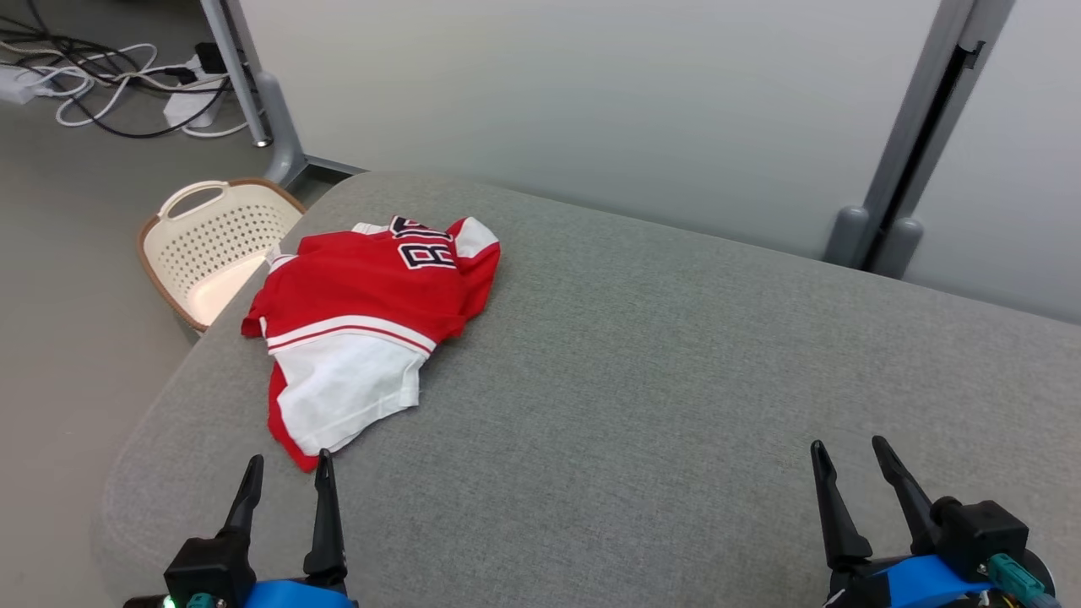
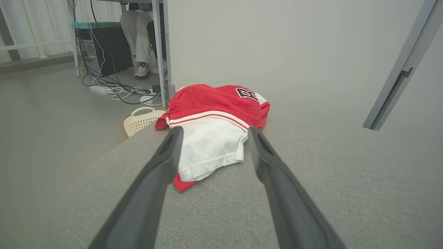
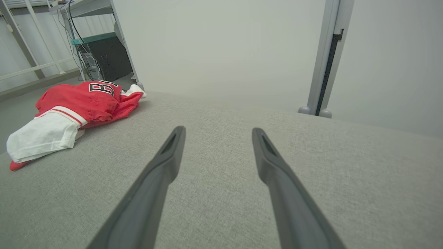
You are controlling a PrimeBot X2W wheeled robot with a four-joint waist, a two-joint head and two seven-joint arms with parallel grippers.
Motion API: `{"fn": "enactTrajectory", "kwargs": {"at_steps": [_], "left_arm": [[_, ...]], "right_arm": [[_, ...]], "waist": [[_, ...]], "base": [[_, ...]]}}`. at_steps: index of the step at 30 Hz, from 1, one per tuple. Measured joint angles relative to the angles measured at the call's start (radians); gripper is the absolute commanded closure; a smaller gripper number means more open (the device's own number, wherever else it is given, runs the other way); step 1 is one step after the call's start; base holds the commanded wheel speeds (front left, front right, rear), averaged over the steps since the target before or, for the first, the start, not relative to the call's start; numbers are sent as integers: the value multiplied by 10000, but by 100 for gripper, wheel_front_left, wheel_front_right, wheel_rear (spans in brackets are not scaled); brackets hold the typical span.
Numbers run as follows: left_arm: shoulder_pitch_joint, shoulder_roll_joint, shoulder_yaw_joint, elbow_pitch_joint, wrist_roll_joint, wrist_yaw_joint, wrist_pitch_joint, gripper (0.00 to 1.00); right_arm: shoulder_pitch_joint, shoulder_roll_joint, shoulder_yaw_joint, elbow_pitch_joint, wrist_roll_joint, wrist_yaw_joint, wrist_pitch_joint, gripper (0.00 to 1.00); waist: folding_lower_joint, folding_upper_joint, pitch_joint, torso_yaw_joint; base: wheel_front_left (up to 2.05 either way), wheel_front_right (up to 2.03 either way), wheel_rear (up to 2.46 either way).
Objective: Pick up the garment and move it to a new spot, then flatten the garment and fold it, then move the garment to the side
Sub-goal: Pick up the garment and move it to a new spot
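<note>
Head view | garment [image 1: 372,329] red and white (black lettering), crumpled

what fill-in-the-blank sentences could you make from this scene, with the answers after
1. The garment lying on the grey table top is white and ____.
2. The left gripper and the right gripper both have jaws that are ____.
3. The garment lies nearer the ____ gripper.
4. The basket stands on the ____ beside the table.
Missing words: red; open; left; floor
</note>
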Motion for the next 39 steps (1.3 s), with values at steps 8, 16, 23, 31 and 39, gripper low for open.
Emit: {"fn": "enactTrajectory", "kwargs": {"at_steps": [8,16,23,31,39], "left_arm": [[183,132,115,4,-113,48,2,0],[418,144,6,-445,-54,332,249,0],[396,313,81,-573,-207,267,464,0],[-982,890,550,-1950,-1020,-207,1881,0],[-2704,2098,1975,-3168,-2360,-245,4088,0]], "right_arm": [[-18,2,123,35,0,0,-42,0],[-15,2,211,2,2,0,-40,0],[-17,2,286,2,36,0,-40,0],[-78,0,253,-192,-38,0,21,0],[-330,6,178,-779,-349,0,261,0]], "waist": [[0,0,-65,921],[0,0,-142,1314],[0,0,-68,1232],[0,0,294,968],[3,0,1085,412]], "base": [[0,0,0],[0,0,0],[0,0,0],[0,0,0],[0,0,0]]}}
